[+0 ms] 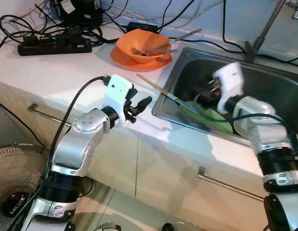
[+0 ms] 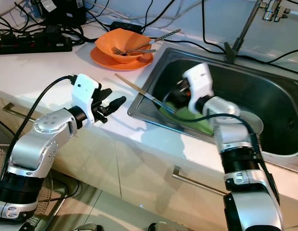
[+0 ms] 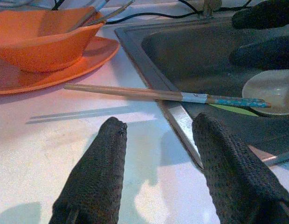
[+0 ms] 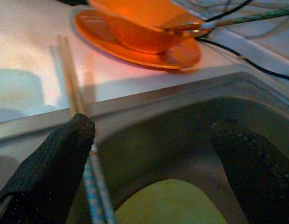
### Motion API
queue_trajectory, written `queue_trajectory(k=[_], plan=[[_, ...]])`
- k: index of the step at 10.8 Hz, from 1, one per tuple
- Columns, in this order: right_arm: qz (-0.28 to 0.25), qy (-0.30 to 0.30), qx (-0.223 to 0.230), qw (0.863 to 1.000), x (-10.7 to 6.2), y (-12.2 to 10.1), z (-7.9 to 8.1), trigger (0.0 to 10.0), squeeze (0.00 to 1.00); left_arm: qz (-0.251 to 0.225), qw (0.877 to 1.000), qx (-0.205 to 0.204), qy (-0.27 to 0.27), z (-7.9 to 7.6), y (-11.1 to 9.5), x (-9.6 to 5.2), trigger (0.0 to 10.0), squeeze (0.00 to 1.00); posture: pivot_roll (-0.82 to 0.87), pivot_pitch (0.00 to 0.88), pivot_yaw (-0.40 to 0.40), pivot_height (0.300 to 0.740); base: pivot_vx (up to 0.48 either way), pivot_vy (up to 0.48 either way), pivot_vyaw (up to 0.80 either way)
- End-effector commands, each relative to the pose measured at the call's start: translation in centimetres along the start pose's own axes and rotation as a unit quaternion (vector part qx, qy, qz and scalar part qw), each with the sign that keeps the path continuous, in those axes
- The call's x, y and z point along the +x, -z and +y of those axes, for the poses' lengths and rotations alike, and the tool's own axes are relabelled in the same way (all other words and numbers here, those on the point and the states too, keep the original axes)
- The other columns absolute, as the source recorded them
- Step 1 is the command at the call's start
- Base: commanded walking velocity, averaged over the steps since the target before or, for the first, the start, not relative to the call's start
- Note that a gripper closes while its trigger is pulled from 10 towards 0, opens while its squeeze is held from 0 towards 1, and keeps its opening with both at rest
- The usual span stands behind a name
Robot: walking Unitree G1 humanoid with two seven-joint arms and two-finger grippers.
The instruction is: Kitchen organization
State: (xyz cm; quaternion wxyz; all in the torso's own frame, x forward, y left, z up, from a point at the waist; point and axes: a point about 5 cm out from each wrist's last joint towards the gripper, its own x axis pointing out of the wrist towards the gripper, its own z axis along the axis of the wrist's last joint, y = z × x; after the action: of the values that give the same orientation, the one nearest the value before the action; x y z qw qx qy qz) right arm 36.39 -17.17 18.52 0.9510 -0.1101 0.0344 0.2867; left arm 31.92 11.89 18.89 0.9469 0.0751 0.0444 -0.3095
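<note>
An orange bowl (image 1: pixel 141 46) sits on an orange plate (image 1: pixel 121 57) at the back of the white counter (image 1: pixel 53 72), beside a black power strip (image 1: pixel 53 47) at the back left corner. Light wooden chopsticks (image 3: pixel 163 94) with blue-patterned ends over a white band cross the grey steel sink (image 1: pixel 279 91), where a green plate (image 4: pixel 170 203) lies. Both grippers' fingers (image 3: pixel 95 182) are black with a dotted texture.

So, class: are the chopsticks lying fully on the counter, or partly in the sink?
Partly in. The chopsticks cross the sink rim: wooden ends in the air above the white counter, blue-patterned ends hanging over the basin.
</note>
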Motion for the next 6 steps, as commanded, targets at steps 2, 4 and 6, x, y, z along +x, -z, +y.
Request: queue_trajectory(k=[2,4,6], plan=[[0.03,-0.019,-0.011,0.999,0.0,0.9,-0.1,10.0,0.0,0.007,1.0,0.003,0.001,-0.2,0.5,-0.1,10.0,0.0,-0.03,0.05,-0.081,0.74,0.0,0.0,0.0],[0.045,-0.028,-0.026,0.998,-0.2,1.0,-0.6,10.0,0.0,-0.003,1.0,0.001,-0.008,0.1,1.1,-0.5,10.0,0.0,-0.03,0.049,-0.084,0.74,0.0,0.0,0.0],[0.051,-0.037,-0.039,0.997,-0.5,1.0,-0.9,10.0,0.0,-0.019,0.999,-0.001,-0.047,0.3,2.6,-0.9,10.0,0.0,-0.04,0.047,-0.085,0.74,0.0,0.0,0.0]])
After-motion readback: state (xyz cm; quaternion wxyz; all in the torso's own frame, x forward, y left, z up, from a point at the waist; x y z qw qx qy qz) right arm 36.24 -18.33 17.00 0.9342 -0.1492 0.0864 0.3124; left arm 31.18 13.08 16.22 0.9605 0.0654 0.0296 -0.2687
